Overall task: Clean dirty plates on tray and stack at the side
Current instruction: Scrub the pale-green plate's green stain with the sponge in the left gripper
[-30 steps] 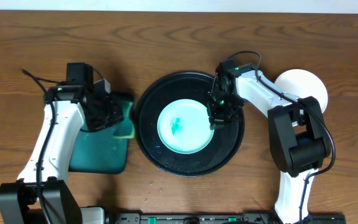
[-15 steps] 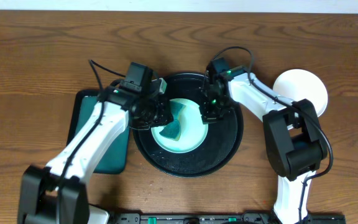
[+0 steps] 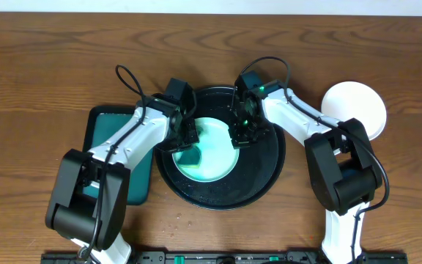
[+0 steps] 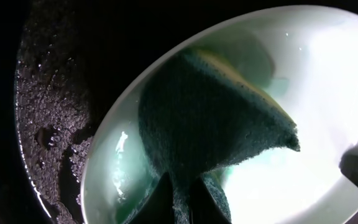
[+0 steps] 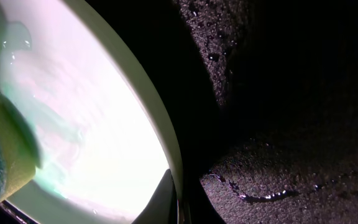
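A pale mint-green plate [image 3: 215,150] lies in the round black tray [image 3: 266,172]. My left gripper [image 3: 185,139] is shut on a dark green and yellow sponge [image 4: 210,118] and presses it on the plate's left side [image 4: 328,93]. My right gripper [image 3: 242,136] is shut on the plate's right rim [image 5: 166,143]; the rim sits between its fingers. Pale teal smear shows on the plate's face [image 5: 42,118]. A white plate [image 3: 357,106] lies on the table at the right.
A teal rectangular tray [image 3: 119,180] lies left of the black tray, partly under my left arm. The black tray's floor is wet and rough [image 5: 291,155]. Brown wooden table all around.
My left gripper carried the sponge from the teal tray onto the plate and slid it a little left and down. My right gripper shifted left with the plate's rim. The teal smear still partly shows.
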You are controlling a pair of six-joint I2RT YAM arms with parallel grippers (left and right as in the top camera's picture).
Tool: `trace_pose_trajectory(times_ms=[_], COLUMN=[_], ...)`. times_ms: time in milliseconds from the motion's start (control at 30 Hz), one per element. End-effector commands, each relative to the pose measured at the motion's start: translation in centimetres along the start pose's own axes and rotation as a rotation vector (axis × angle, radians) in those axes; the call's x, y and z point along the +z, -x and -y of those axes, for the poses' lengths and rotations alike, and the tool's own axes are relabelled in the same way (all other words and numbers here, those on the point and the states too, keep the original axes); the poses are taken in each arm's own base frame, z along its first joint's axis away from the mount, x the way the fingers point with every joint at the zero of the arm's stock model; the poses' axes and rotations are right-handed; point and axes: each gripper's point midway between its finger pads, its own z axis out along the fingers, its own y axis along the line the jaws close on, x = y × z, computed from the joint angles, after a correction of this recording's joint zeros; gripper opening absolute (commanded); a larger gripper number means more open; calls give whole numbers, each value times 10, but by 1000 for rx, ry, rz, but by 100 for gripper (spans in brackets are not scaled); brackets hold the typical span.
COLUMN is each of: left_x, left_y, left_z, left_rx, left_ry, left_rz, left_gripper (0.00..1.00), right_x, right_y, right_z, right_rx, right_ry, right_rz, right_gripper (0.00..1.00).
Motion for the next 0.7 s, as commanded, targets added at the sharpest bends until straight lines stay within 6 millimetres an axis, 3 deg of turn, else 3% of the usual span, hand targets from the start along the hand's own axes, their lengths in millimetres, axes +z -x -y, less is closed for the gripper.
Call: trace_pose_trajectory(times_ms=[0,200,400,533,667], left_x=[10,25,57,64,58], left_y=[-6,-43,-70,-74,-59], left_z=[-2,51,93,121,138], left_rx=[-27,61,69,92,116], left_ry=[39,-88,-242,-404,-501], left_rz=[-21,-120,-254,-320,-275], left_gripper=[7,7,7,7,7], right_x=[11,11,11,11,11], right_y=[-8,-9,-15,-17,-17], right_z=[-2,-2,0,0,0], right_rx=[-4,-3,5,5,7], right_ry=[-15,-16,-23,-24,-25], right_rz=[-32,-36,-60,-66,-69], right_gripper=[1,1,1,1,1])
